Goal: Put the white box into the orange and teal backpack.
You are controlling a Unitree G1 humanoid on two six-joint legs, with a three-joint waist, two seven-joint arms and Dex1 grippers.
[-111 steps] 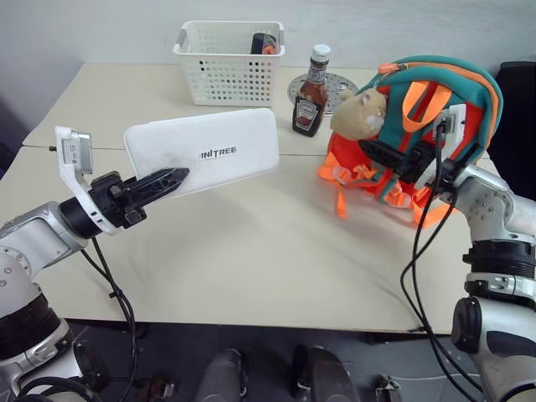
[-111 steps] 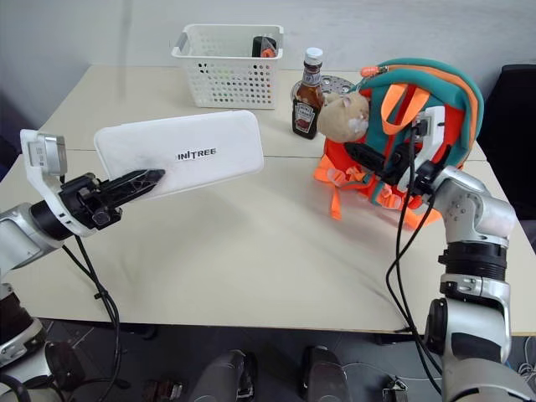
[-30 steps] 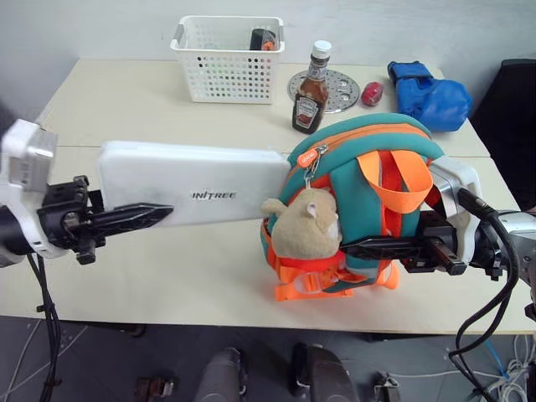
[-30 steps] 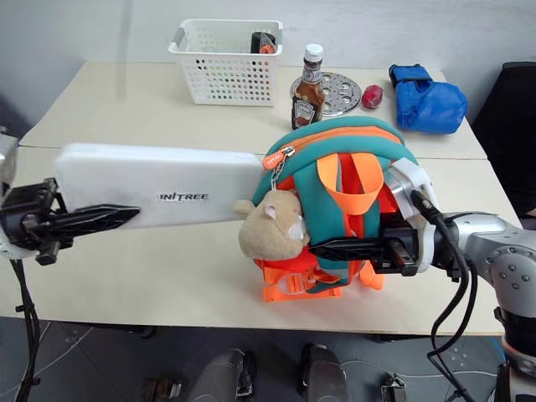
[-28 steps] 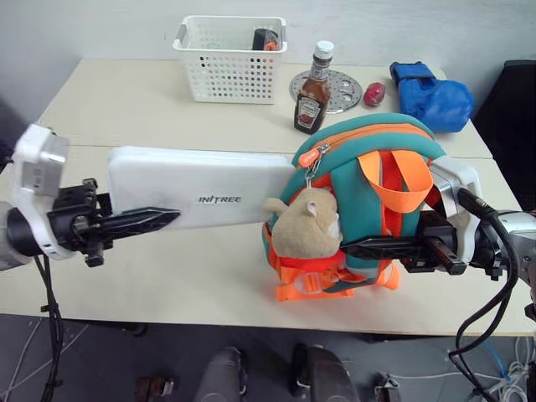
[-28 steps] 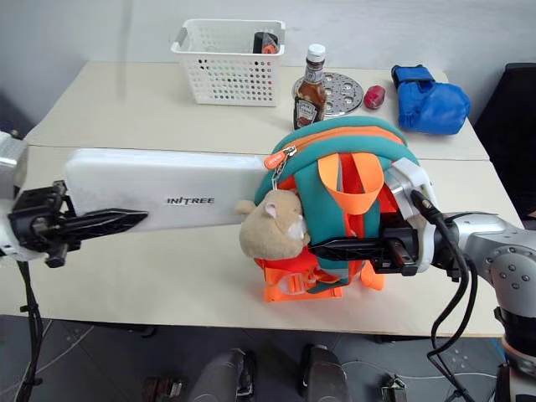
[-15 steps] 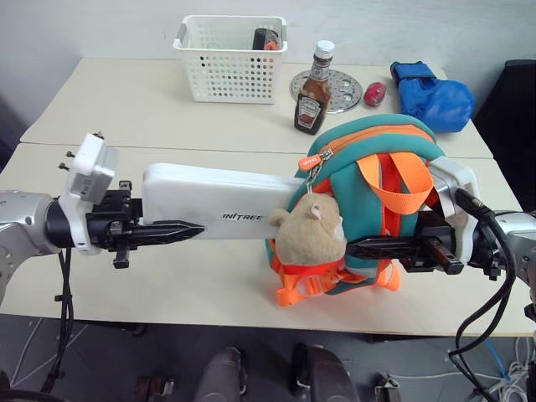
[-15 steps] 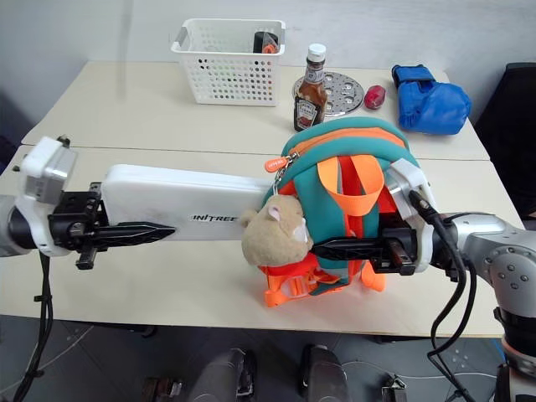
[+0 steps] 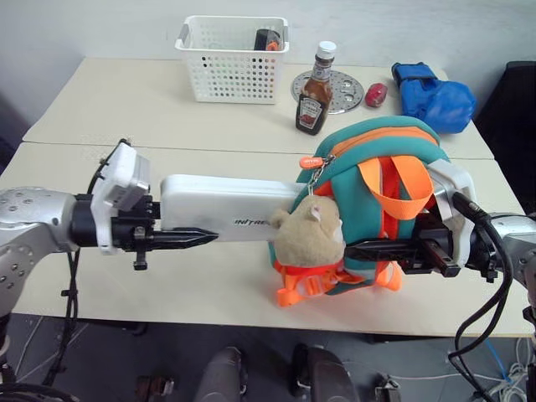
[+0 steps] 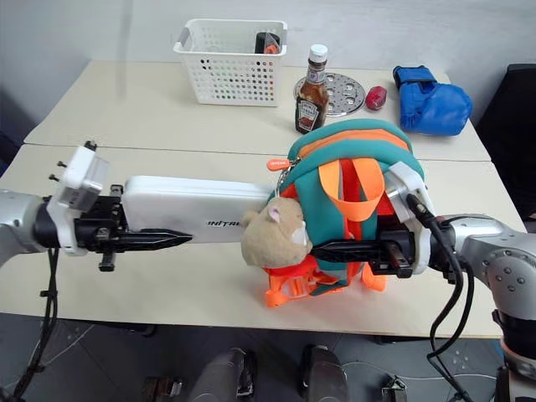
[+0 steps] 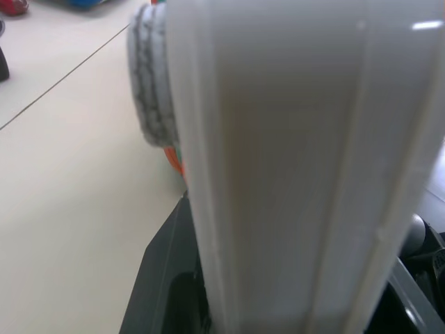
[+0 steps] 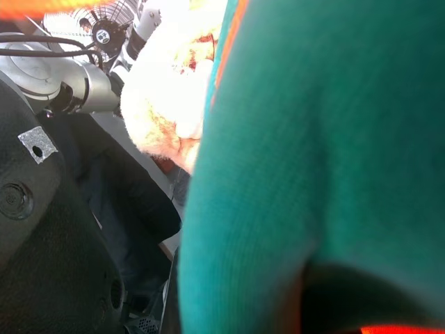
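Beige table [image 9: 167,100] — basket [image 9: 231,57], ketchup bottle [image 9: 314,92], blue bundle [image 9: 434,84], perhaps backpack [image 9: 368,209].

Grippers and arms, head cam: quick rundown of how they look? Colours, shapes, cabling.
Both arms have silver-grey rounded metal links. Left gripper: two long, slim black tapered fingers on a black body, with a white boxy camera mount above the wrist. Right gripper: same black fingers and white mount. Loose black cables hang from each wrist.

A beige table [image 9: 159,109] stands against a pale grey wall [image 9: 100,25]; the floor [image 10: 167,352] below is dark.
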